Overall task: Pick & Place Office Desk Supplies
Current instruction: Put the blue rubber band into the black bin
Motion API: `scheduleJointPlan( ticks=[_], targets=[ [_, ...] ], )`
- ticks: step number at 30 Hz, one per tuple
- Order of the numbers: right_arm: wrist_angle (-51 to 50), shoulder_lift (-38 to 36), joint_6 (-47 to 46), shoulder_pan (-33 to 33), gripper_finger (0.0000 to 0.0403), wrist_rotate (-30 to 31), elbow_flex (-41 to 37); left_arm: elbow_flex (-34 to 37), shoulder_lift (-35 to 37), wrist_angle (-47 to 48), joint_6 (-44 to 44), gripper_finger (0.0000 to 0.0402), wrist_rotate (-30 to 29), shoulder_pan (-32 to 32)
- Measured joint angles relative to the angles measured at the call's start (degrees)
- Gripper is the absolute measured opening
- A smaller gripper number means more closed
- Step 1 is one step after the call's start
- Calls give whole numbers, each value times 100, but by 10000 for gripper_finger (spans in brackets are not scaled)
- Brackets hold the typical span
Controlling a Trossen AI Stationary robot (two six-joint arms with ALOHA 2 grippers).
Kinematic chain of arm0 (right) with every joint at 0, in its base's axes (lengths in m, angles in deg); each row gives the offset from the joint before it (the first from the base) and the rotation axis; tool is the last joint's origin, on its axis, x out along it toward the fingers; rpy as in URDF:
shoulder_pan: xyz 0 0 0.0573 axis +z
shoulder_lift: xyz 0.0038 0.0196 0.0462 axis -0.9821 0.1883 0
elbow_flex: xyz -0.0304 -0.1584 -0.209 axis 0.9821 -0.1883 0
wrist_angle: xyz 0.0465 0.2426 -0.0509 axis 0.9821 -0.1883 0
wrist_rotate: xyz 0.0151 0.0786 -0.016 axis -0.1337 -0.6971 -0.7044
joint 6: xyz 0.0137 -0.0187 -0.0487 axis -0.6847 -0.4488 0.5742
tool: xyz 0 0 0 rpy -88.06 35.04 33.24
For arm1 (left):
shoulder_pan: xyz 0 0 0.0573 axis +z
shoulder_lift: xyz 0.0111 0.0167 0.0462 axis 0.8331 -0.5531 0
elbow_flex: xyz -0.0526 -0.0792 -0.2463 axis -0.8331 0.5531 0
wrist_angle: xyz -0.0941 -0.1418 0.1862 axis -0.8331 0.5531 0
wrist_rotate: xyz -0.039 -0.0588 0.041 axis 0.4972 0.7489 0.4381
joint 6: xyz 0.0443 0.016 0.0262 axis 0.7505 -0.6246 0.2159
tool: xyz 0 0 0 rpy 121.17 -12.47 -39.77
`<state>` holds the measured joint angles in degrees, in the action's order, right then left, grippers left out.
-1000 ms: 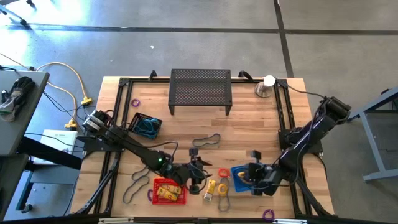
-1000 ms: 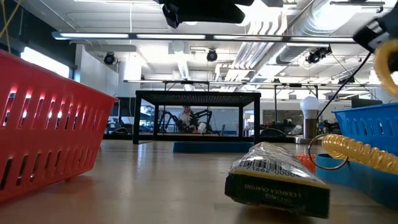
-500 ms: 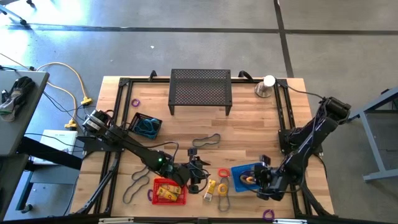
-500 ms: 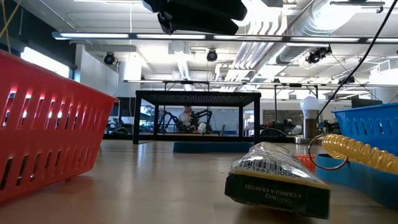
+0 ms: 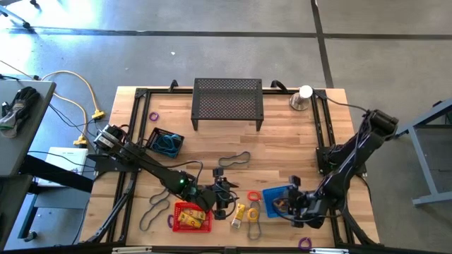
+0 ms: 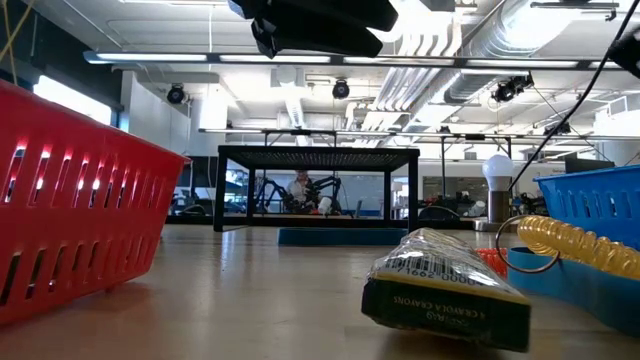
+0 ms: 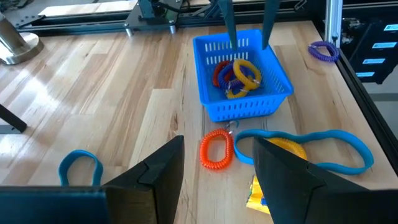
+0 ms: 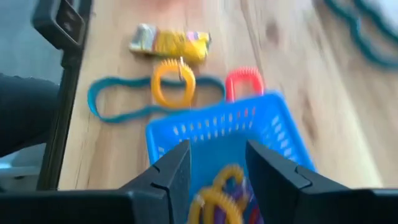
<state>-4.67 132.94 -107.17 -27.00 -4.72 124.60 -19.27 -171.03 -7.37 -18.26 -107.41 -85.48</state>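
The supplies lie near the table's front edge. An orange coil ring (image 7: 216,149), a teal band loop (image 7: 311,146) and a yellow crayon pack (image 7: 273,190) rest flat on the wood. A blue basket (image 7: 245,109) holds yellow, red and purple coil rings (image 7: 236,74). My left gripper (image 7: 217,168) hovers open just short of the orange ring (image 5: 253,196), touching nothing. My right gripper (image 8: 217,171) hangs open over the blue basket (image 5: 277,201), its fingers apart above the rings. A yellow ring (image 8: 174,84) lies on the teal loop beyond the basket.
A red basket (image 5: 191,217) stands beside my left gripper. A dark basket with teal loops (image 5: 166,141) is at the left. The black mesh stand (image 5: 227,102) and silver cone (image 5: 302,99) stand at the far edge. A dark loop (image 5: 233,159) and purple rings (image 5: 304,243) lie loose.
A second ago my right gripper held a yellow coil ring up over the blue basket. The ring has left the gripper and is gone from that height. The gripper has shifted a little toward the table's right edge and stays over the basket.
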Motion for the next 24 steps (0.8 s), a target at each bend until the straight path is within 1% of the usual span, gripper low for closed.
scheduleJointPlan(
  ticks=[4, 10, 12, 15, 16, 21, 24],
  targets=[
    [422, -121, 927, 0, 143, 241, 0, 0, 0, 1, -5, 183, 1, 0],
    [1509, -261, 2519, 0, 144, 182, 2, 0, 2, 2, -4, 183, 0, 0],
    [1638, -261, 2789, 0, 144, 181, 2, 0, 2, 2, -5, 183, 1, 7],
    [1836, -252, 2890, -2, 144, 164, 2, 0, 2, 2, -8, 183, 2, 7],
    [1955, -246, 2929, -2, 144, 88, 2, 0, 2, 2, -8, 183, 0, 7],
    [2850, -243, 3559, 0, 144, -666, 2, 0, 2, 2, -8, 183, 0, 8],
    [3103, -243, 3945, -1, 144, -726, 2, 0, 2, 2, -5, 183, 0, 9]
  ],
)
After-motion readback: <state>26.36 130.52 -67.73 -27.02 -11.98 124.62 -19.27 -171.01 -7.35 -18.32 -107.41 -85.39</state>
